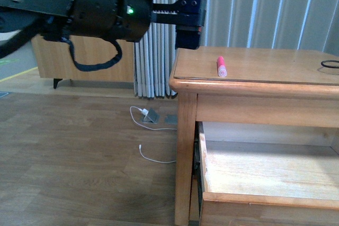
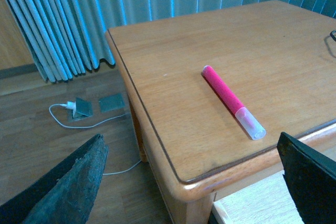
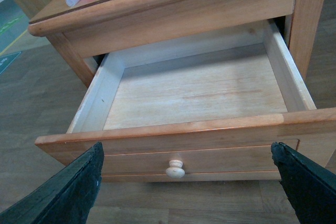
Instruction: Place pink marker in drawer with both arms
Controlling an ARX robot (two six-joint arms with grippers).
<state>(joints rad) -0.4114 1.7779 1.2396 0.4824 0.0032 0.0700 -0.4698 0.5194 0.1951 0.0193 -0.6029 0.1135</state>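
A: Pink marker (image 1: 221, 66) first. Where is it in the front view?
B: It lies flat on the table (image 1: 275, 86), near the front edge. The left arm (image 1: 106, 9) hangs by the table's far left corner. The drawer (image 1: 265, 168) under the tabletop stands pulled out.
A: Left wrist?
B: The left gripper (image 2: 190, 142) is spread wide and holds nothing, above the table's corner, with the marker just beyond it.
A: Right wrist?
B: The right gripper (image 3: 186, 148) is also spread and bare, before the table near the knob (image 3: 175, 169). The drawer is bare inside. Opening looks done; grasping and dropping in are left.
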